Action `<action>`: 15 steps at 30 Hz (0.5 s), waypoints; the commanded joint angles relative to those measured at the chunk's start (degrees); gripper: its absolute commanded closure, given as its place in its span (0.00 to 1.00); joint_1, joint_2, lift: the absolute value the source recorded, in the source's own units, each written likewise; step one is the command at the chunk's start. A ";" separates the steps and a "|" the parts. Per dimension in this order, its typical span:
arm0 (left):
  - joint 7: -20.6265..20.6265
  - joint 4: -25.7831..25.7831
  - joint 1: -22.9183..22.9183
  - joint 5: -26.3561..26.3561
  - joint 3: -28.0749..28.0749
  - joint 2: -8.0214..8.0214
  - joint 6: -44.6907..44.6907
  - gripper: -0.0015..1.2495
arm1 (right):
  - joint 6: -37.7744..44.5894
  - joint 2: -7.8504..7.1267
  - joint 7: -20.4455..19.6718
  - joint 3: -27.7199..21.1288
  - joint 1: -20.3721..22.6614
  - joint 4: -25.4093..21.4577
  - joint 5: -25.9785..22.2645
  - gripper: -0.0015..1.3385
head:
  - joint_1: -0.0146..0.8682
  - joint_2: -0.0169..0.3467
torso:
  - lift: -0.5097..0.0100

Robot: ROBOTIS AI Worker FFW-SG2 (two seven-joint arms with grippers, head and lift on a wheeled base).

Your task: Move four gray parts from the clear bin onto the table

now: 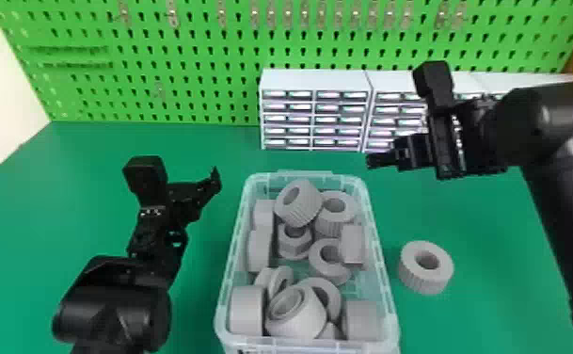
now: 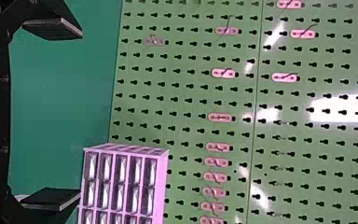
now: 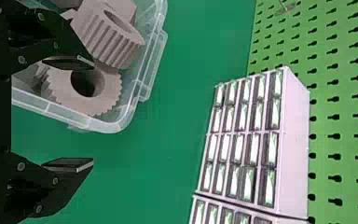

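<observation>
Left claw (image 1: pixel 210 186) open, left of bin (image 1: pixel 234 254). Right claw (image 1: pixel 375 160) open, near bin's far right corner. One part (image 1: pixel 417 277) on tabletop (image 1: pixel 87 188).

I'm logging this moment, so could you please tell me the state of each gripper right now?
Left gripper: open, fingers wide apart, holding nothing.
Right gripper: open, fingers apart, holding nothing.

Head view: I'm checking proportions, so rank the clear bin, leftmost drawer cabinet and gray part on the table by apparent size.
1. Clear bin, largest
2. Leftmost drawer cabinet
3. Loose gray part, smallest
</observation>
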 commanded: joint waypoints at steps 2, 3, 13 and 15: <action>-0.02 0.00 0.17 0.08 0.03 0.00 0.00 0.08 | -1.84 -0.06 1.14 2.97 -2.44 2.64 -0.01 0.39 | 0.80 0.24 | 0.88; 0.06 0.00 0.17 0.08 0.12 0.00 0.00 0.08 | -2.55 0.12 1.67 3.33 -2.88 3.08 0.08 0.39 | 0.80 0.24 | 0.88; 0.06 0.00 -0.01 0.08 0.12 0.00 0.00 0.08 | -4.92 1.17 5.62 7.46 -5.69 7.04 2.63 0.39 | 0.80 0.24 | 0.88; 0.06 0.00 -0.01 0.08 0.12 0.00 0.00 0.08 | -5.10 1.26 5.80 8.07 -5.95 7.48 2.63 0.39 | 0.80 0.24 | 0.88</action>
